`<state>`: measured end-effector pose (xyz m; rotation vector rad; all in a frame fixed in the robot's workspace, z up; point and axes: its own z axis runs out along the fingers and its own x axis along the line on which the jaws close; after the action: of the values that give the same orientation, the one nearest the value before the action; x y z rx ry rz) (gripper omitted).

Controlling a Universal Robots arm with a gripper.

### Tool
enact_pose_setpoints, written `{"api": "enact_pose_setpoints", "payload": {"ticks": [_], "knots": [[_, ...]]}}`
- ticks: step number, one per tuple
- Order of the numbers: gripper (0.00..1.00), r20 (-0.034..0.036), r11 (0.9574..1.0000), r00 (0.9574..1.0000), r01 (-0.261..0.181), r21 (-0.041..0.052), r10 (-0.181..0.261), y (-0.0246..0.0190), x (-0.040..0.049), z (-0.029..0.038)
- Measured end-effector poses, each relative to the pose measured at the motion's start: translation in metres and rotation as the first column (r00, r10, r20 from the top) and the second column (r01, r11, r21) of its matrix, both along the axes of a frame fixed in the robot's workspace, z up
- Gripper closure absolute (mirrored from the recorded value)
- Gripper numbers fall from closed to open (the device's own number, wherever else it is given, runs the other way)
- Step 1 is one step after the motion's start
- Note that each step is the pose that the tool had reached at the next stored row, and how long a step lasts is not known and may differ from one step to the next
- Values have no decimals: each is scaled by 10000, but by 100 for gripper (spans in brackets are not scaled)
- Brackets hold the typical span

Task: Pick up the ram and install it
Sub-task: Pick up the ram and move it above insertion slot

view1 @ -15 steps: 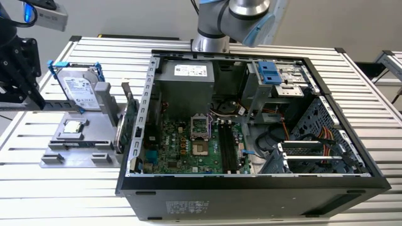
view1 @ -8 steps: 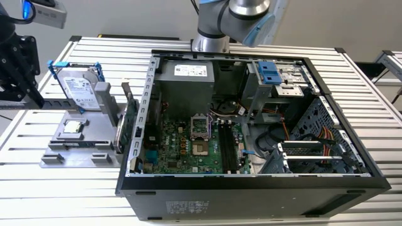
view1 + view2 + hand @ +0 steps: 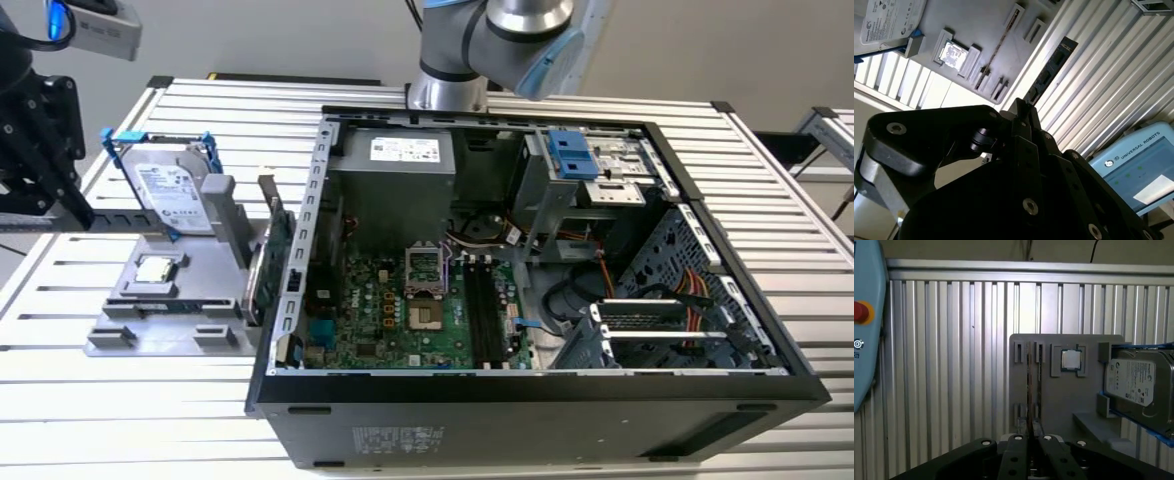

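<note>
Soft, even, bright light fills the exterior view: the ribbed silver aluminium tabletop [image 3: 134,420] glows pale, while the open black computer case [image 3: 534,410] lies in shadow inside, along its edge at the exterior view's right. In the second wrist view the black metal gripper [image 3: 1023,105] is a backlit silhouette, and the slim ram stick [image 3: 1050,70] clamped in it is dark against glaring slats. The first wrist view is dimmer and greyer

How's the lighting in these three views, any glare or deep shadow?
Exterior view: even light, the case darker inside. Second wrist view: the gripper and the ram read dark against bright slats; the chip glares. First wrist view: evenly lit.
</note>
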<state>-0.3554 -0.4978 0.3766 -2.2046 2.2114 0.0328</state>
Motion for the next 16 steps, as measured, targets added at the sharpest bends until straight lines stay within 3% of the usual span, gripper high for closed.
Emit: {"api": "enact_pose_setpoints", "payload": {"ticks": [16], "knots": [[100, -15, 10000, 10000, -1, 0, 1, 0, 177, 0]]}}
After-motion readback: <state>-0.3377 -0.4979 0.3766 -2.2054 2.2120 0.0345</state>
